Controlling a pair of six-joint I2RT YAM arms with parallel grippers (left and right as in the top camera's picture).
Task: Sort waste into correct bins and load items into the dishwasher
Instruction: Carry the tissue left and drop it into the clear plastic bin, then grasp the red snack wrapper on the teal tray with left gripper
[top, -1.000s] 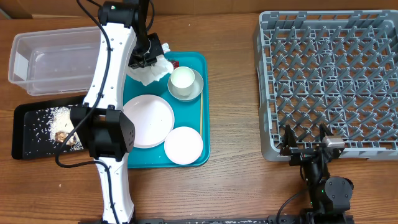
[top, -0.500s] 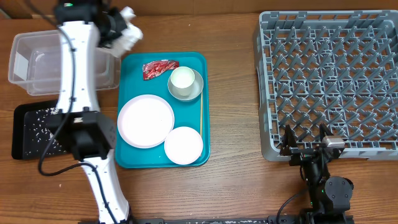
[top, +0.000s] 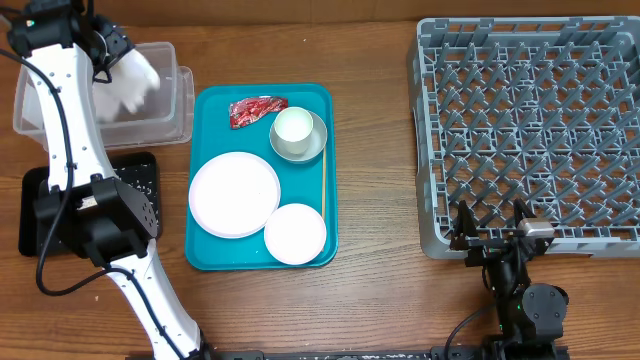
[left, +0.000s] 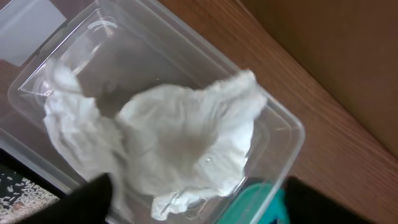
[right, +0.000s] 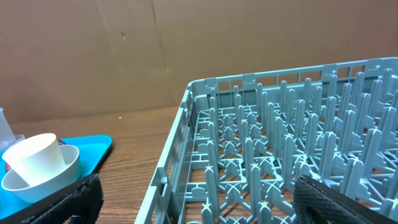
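My left gripper (top: 105, 50) hangs over the clear tub (top: 175, 120) at the back left, jaws wide open. A crumpled white napkin (left: 168, 137) lies loose in the tub, between the spread fingertips (left: 93, 199) but not held; overhead the napkin (top: 132, 85) shows white against the tub. On the teal tray (top: 325, 100) lie a red wrapper (top: 257, 110), a cup (top: 293, 127) in a small bowl (top: 312, 147), a large plate (top: 235, 193) and a smaller plate (top: 295, 233). My right gripper (top: 492, 235) stands open and empty at the grey dish rack's (top: 530, 130) front edge.
The black tray (top: 145, 175), speckled with rice, sits in front of the tub, largely covered by my left arm. In the right wrist view the rack (right: 280, 143) fills the right side, with the cup (right: 34, 158) at far left.
My left arm swung left from the teal tray to over the clear tub, carrying the napkin. Its jaws opened and let the napkin go. The red wrapper is now uncovered.
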